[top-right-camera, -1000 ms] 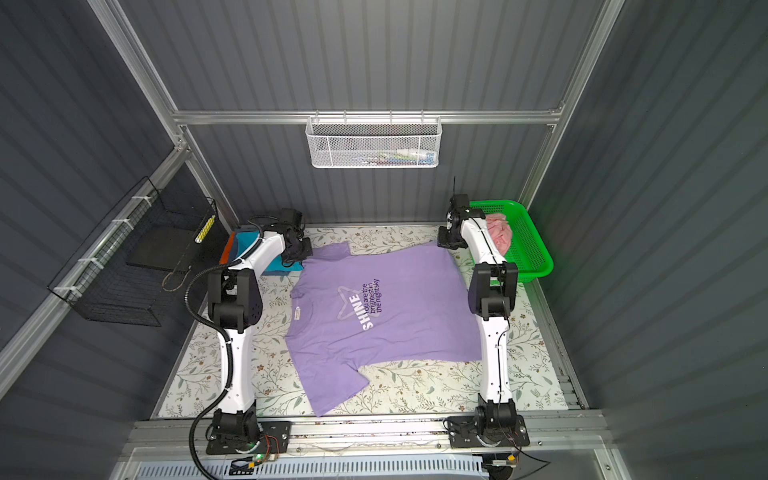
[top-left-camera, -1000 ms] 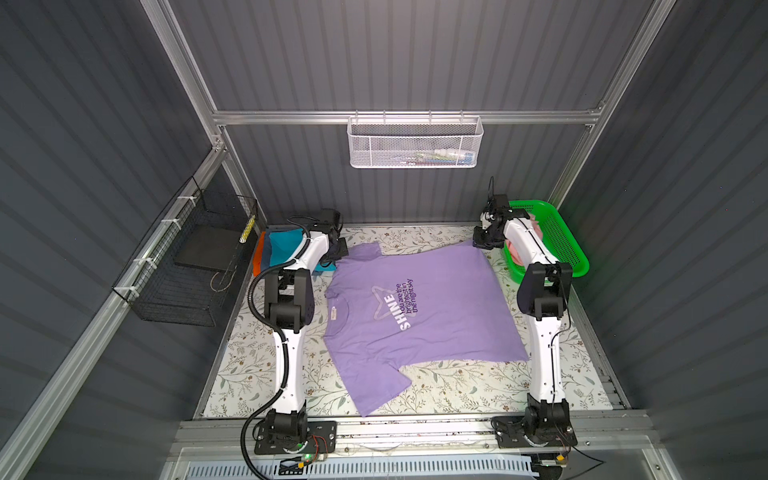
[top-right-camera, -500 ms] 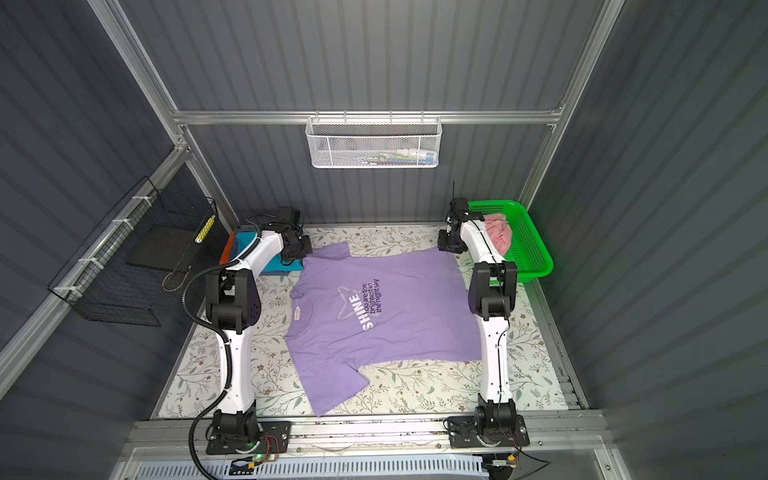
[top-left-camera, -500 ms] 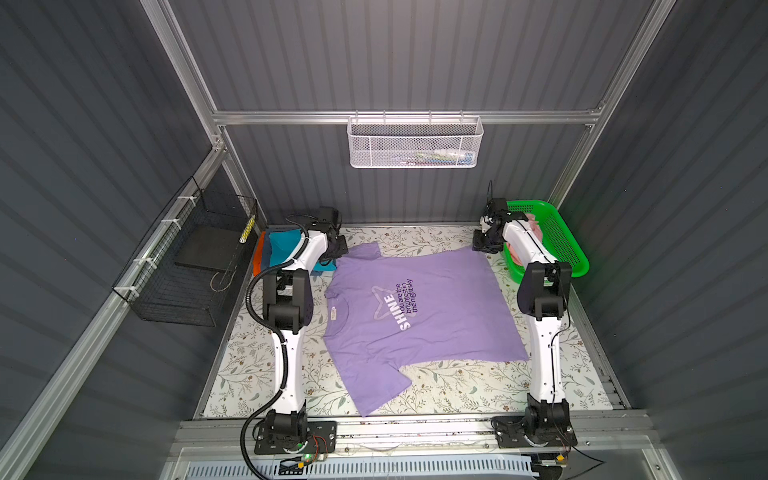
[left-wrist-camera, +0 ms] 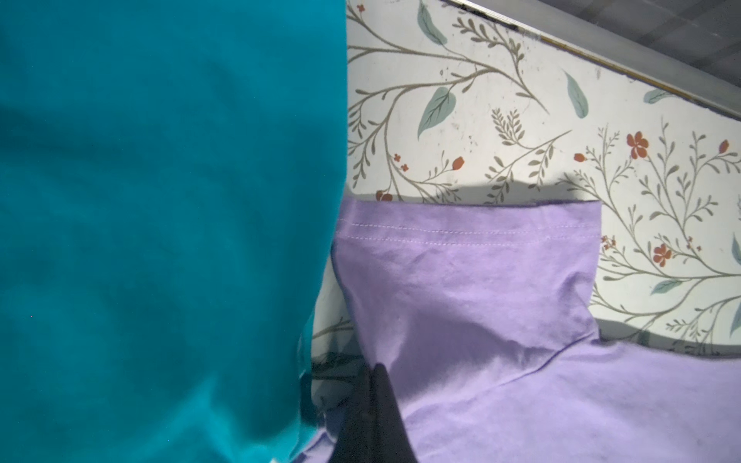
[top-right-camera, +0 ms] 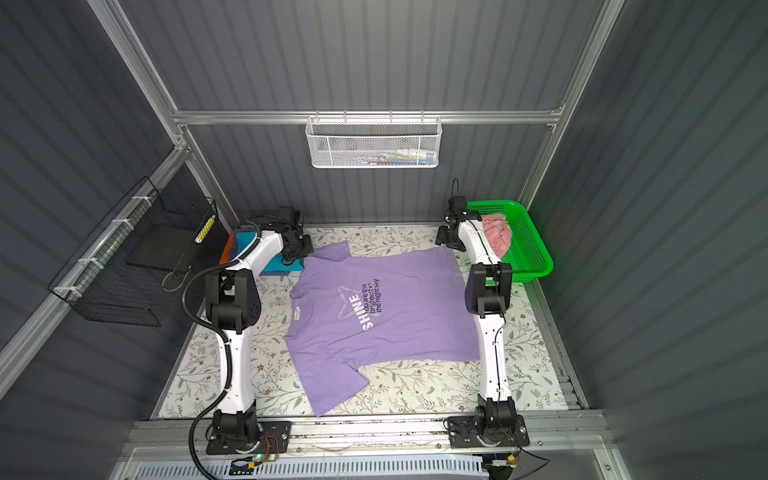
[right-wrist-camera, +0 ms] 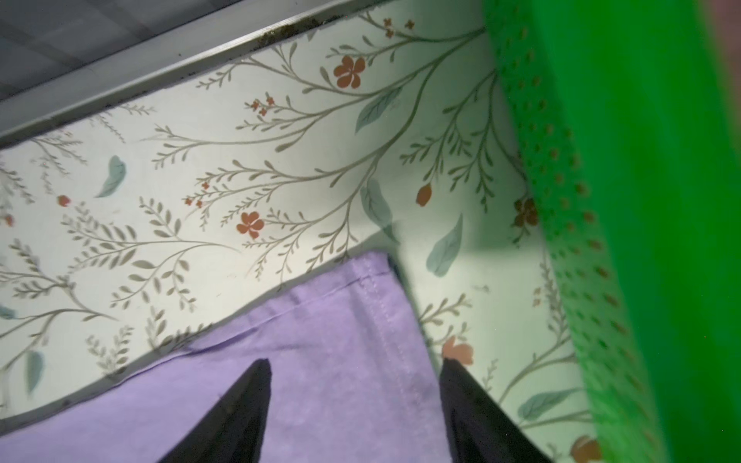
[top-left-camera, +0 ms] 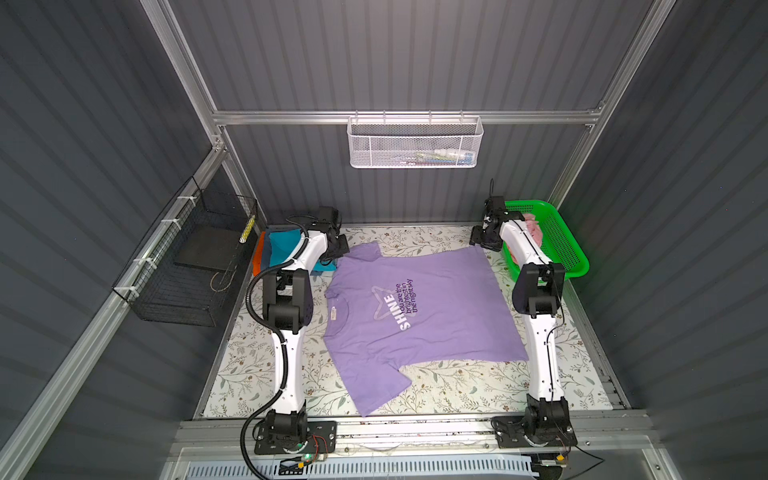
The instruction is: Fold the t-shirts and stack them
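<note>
Right fingers (right-wrist-camera: pixel 240 413) stand wide apart over the far hem corner of the lavender t-shirt (top-left-camera: pixel 436 332), holding nothing. Left fingers (left-wrist-camera: pixel 373 421) are pressed together at its far sleeve; whether they pinch cloth cannot be told. It lies spread print-up across the middle of the counter (top-left-camera: pixel 457 390). A folded teal t-shirt (top-left-camera: pixel 280 245) sits at the far left corner, and a pink t-shirt (top-right-camera: pixel 496 235) lies in the green basket (top-right-camera: pixel 536 272) at the far right corner.

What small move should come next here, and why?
Probably lower the right fingers and close them on the hem corner: the left fingers are shut at the sleeve of the shirt, while the right fingers stand open over its hem corner and it lies spread flat. With that corner held, a fold could start.
</note>
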Robot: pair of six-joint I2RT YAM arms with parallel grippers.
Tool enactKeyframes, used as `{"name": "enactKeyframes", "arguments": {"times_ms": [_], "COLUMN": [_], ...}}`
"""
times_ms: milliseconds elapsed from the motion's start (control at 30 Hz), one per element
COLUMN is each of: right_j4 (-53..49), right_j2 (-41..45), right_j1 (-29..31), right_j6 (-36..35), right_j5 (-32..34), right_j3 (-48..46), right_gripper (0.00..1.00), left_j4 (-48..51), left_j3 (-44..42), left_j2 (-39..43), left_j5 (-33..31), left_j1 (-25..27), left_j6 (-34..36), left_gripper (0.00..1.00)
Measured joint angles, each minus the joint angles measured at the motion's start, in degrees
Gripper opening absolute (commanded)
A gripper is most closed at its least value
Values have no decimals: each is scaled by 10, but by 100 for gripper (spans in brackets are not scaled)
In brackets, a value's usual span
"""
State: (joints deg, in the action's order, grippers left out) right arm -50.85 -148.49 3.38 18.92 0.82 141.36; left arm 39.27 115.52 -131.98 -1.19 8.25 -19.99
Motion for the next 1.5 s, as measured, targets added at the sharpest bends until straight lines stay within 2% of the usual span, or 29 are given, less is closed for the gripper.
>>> {"name": "enactKeyframes", "arguments": {"times_ms": [100, 133, 533, 667, 733, 833, 967, 1067, 1267, 1500], "right_j4": [-6, -10, -16, -11, -8, -4, 1, 2, 9, 55], "right_j2": [-14, -17, -47, -47, -48, -48, -50, -51, -47, 38], "right_j1": [6, 8, 0, 0, 0, 0, 0, 0, 0, 0], "right_j6": [16, 21, 69, 74, 77, 83, 83, 84, 62, 19], "right_j5": [5, 4, -22, -30, -36, -45, -57, -60, -54, -40], "right_j3": [13, 15, 31, 31, 31, 31, 31, 31, 23, -103], "right_gripper": [89, 98, 99, 75, 53, 29, 8, 0, 0, 0], "left_j4": [-7, -9, -24, -27, -28, -29, -30, -29, -29, -21], "left_j3": [-7, -10, -25, -32, -34, -35, -35, -35, -35, -39], "left_j2": [0, 0, 0, 0, 0, 0, 0, 0, 0, 18], "left_j5": [7, 10, 30, 34, 34, 35, 36, 36, 40, 48], "left_j1": [0, 0, 0, 0, 0, 0, 0, 0, 0, 0], "left_j6": [-2, -2, -10, -13, -13, -13, -13, -13, -13, -13], "left_gripper": [0, 0, 0, 0, 0, 0, 0, 0, 0, 0]}}
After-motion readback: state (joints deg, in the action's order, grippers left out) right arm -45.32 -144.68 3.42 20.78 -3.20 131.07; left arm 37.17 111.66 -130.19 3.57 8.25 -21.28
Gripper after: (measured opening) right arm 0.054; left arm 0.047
